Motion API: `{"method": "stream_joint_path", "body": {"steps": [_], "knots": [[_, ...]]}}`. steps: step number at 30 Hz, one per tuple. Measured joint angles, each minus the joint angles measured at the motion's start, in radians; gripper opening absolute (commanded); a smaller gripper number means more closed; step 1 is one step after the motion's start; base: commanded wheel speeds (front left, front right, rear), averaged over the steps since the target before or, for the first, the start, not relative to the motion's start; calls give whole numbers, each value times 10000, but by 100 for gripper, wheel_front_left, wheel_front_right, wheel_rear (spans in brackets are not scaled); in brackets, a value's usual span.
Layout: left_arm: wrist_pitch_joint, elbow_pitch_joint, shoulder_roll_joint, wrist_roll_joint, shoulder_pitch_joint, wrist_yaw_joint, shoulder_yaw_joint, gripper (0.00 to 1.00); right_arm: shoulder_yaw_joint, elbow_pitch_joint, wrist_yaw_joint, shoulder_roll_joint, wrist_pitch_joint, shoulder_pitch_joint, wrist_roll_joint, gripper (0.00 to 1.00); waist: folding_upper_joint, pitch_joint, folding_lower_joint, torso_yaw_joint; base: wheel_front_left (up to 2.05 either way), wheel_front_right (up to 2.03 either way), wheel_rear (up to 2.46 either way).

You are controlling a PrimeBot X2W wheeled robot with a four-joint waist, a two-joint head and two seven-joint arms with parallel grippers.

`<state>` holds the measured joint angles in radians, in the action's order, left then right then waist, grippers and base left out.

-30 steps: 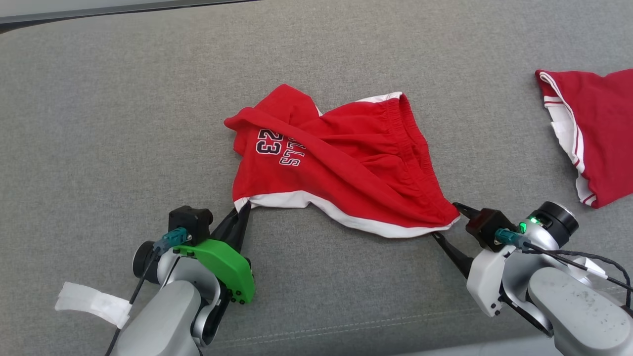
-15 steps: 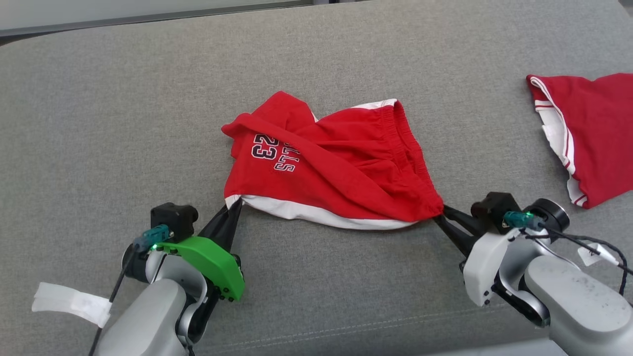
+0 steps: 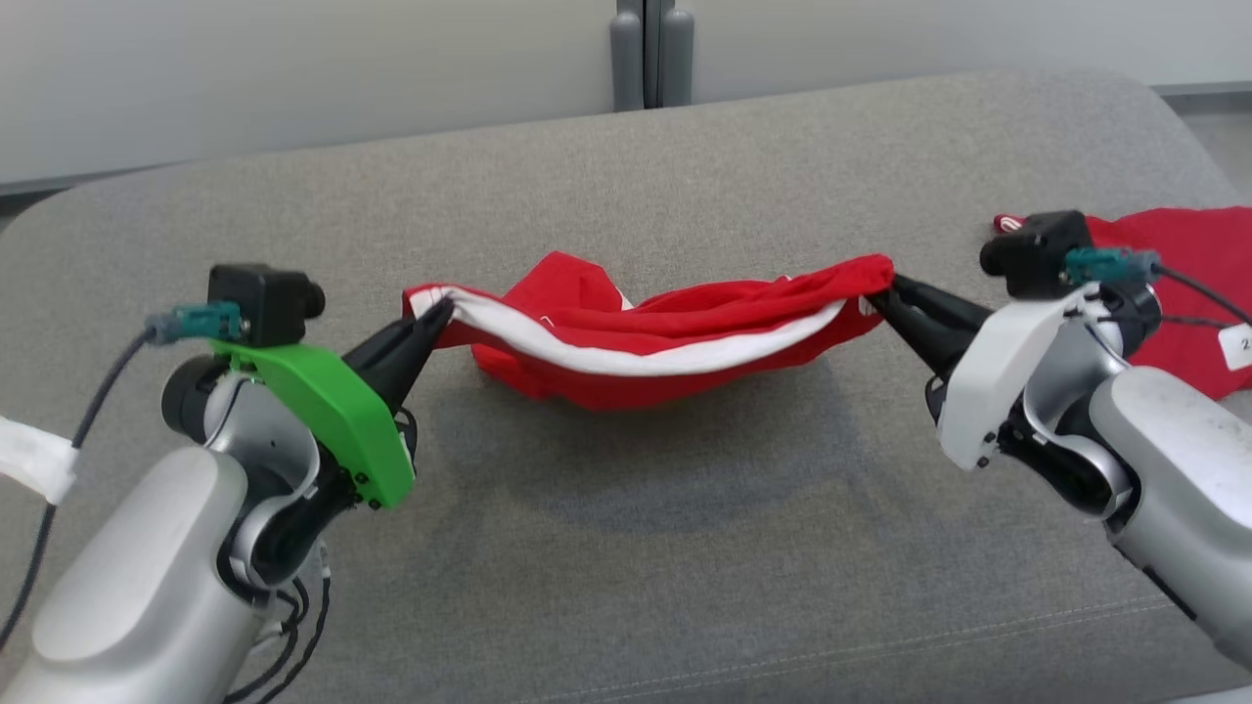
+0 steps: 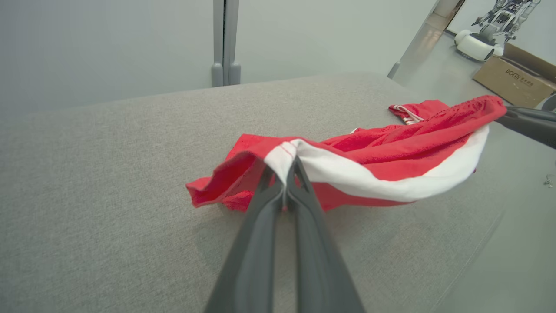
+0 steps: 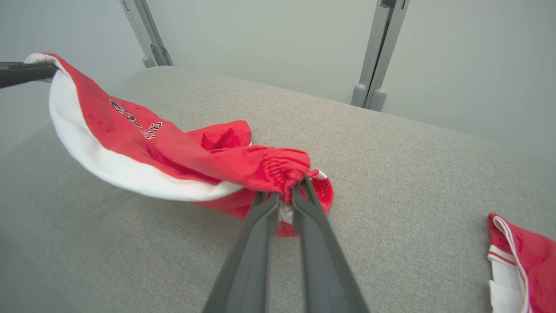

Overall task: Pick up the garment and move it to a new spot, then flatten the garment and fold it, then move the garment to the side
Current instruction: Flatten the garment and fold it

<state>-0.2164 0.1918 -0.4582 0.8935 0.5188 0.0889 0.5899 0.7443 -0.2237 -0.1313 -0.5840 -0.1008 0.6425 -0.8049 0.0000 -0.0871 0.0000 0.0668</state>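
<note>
Barely into the first step, by the look of it. Raised off the grey cushion [image 3: 626, 548] at both ends and sagging between them like a hammock, with the lower folds of the garment [image 3: 675, 332] apparently resting on the cushion's middle (hard to tell for sure from the head view). Clamped tight on the white-hemmed corner by the left gripper [image 3: 445, 311], above the cushion's left half. Clamped tight on the bunched elastic waistband by the right gripper [image 3: 880, 293], above the cushion's right half. Not yet set down on a new spot; flattening, folding and moving aside all left to do.

Soft red knit, limp and creased, edged with a broad white band, printed with dark lettering on one face, gathered and ribbed at the waistband. Coarse grey weave on the cushion, rounded at the far corners, stitched with a seam along the near edge. Near the cushion's right edge, a second red garment [image 3: 1198, 284] with white trim, well apart from the held one.
</note>
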Motion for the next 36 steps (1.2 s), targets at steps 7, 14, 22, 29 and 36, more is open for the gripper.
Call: {"method": "stream_joint_path", "body": {"steps": [7,14,22,29,36], "knots": [[-1758,-945,-357,817,1202,-347,-380,0,-382,121,0,-19,-828,1238,-288,0,0,859,0,-41,0,0,0],[-2706,-895,-443,1177,2527,-802,-744,0,-619,-284,0,132,-1373,2692,-293,0,0,1213,0,-117,0,0,0],[-1839,865,224,245,4745,-1507,-1001,0,-520,-2543,-2,1281,-732,4914,422,0,0,475,0,-145,0,0,0],[537,2255,1005,-1068,6994,-1607,-1145,0,-1363,-4815,-4,2251,1350,7205,1724,0,0,-548,0,-291,0,0,0],[2577,3553,1557,-1609,8026,-1093,-1198,0,-1781,-6801,-4,3120,2911,8249,2694,0,0,-1863,0,-575,0,0,0]]}}
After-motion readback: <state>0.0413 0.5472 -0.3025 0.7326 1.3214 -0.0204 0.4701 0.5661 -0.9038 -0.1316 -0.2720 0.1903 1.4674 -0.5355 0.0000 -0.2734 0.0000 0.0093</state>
